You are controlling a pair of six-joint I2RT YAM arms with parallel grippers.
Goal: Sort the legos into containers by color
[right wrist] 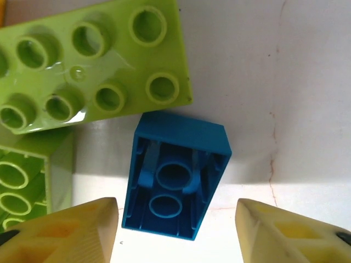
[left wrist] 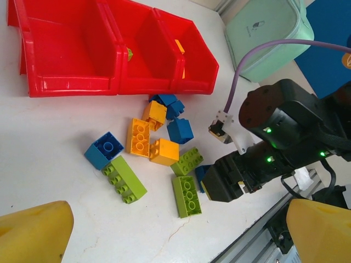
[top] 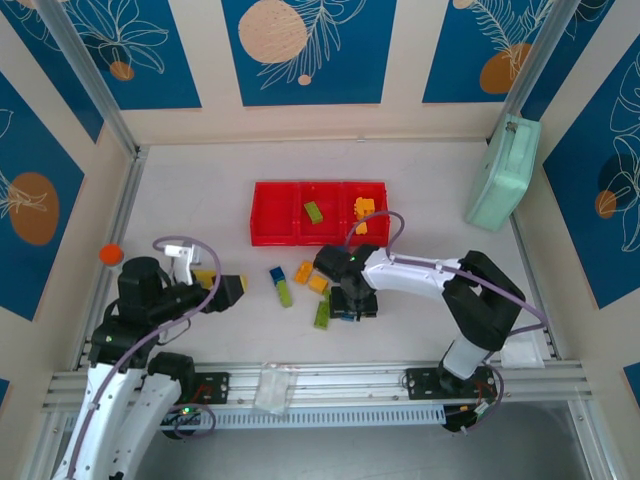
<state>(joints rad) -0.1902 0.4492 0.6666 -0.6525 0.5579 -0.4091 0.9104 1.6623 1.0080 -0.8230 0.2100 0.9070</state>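
Observation:
The three joined red bins (top: 272,212) stand mid-table; the middle one holds a lime brick (top: 314,211), the right one orange bricks (top: 364,210). Loose legos lie in front of the bins: a blue square (left wrist: 104,149), a long lime brick (left wrist: 124,179), orange bricks (left wrist: 139,137), another long lime brick (left wrist: 187,195). My right gripper (right wrist: 176,219) is open, low over an upside-down blue brick (right wrist: 175,175) that lies between its yellow fingers (right wrist: 82,230); beside it is a lime brick (right wrist: 88,60). My left gripper (left wrist: 178,235) is open with nothing in it, left of the pile.
A mint-green case (top: 503,172) leans on the right wall. A small orange ball (top: 110,254) sits at the left edge. A metal rail (top: 320,380) runs along the near edge. The right arm (left wrist: 285,137) hangs over the pile's right side.

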